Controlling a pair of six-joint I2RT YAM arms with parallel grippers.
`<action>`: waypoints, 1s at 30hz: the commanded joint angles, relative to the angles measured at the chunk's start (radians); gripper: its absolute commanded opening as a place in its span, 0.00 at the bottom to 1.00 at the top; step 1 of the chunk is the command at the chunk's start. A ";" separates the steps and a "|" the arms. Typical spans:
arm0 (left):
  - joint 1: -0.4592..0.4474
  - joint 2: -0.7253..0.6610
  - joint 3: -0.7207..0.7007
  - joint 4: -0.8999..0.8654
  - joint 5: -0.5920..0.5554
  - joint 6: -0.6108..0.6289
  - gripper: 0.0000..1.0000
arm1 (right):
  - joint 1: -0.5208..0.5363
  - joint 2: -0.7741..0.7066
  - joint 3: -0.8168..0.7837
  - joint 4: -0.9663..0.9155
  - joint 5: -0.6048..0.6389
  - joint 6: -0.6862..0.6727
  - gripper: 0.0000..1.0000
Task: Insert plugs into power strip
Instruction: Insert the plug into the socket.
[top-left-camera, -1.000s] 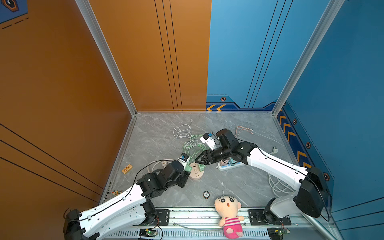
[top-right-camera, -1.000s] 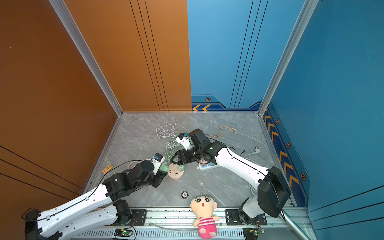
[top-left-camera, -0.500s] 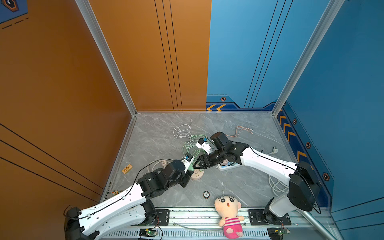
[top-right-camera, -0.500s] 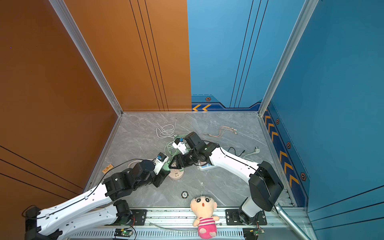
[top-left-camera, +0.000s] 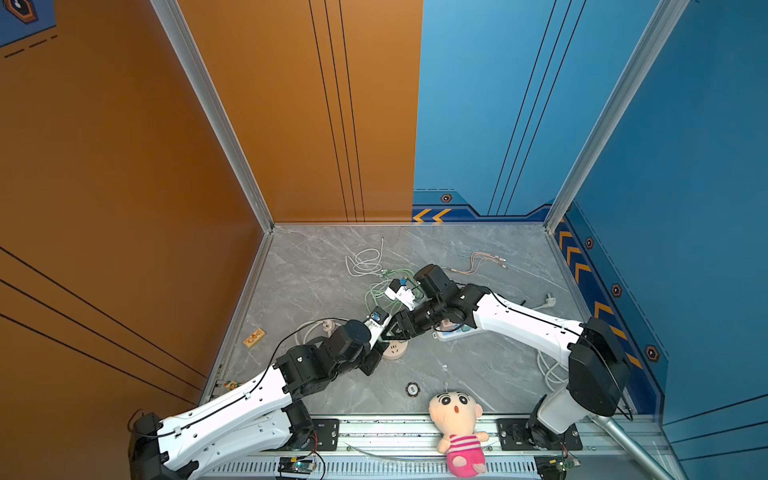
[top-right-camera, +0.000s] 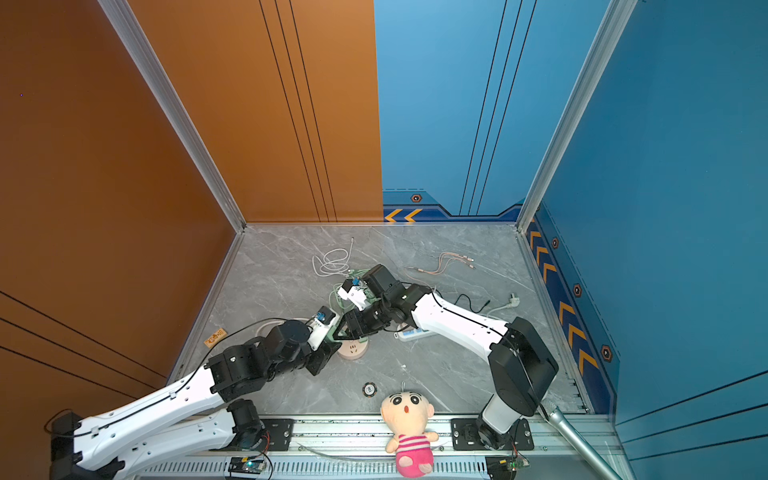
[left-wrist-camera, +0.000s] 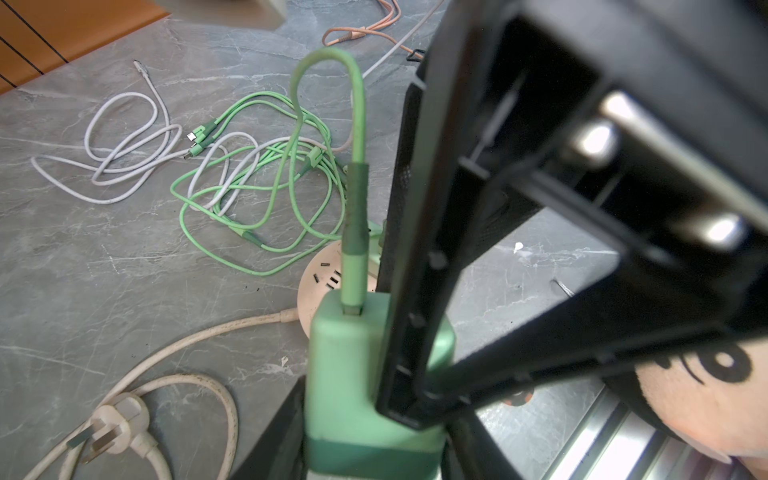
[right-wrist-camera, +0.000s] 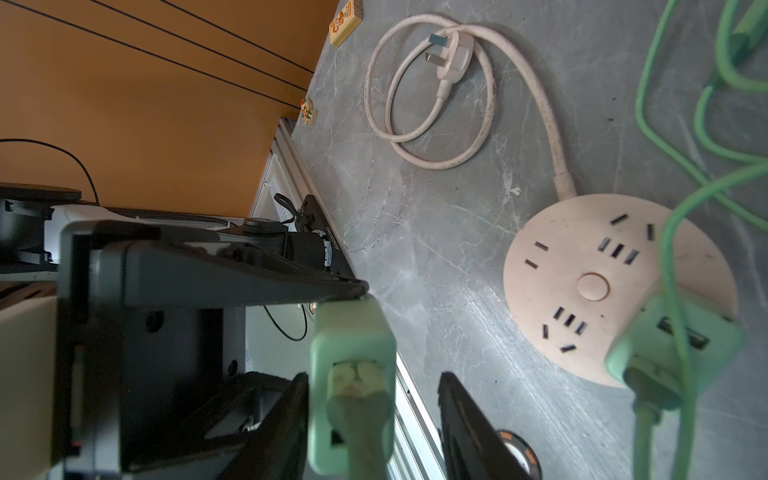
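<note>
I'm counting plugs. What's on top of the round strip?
One green plug sits at the strip's edge. The other visible slots are empty. Its prongs are hidden underneath, so whether it's fully in can't be seen.

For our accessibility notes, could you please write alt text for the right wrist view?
A pale green charger plug, cable end facing the camera, sits between black claw fingers. Beyond it a round beige power strip lies on the grey marble tabletop, a second green plug at its edge and its cream cord looped nearby.
</note>
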 joint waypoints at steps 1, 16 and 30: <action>-0.013 -0.005 0.027 0.059 0.031 0.025 0.23 | 0.004 0.017 0.030 -0.026 -0.016 -0.012 0.50; -0.013 -0.005 0.024 0.075 0.009 0.074 0.22 | 0.015 0.060 0.057 -0.047 -0.072 -0.017 0.16; -0.009 -0.001 0.069 0.019 0.033 0.217 0.21 | 0.022 0.107 0.130 -0.281 -0.156 -0.195 0.16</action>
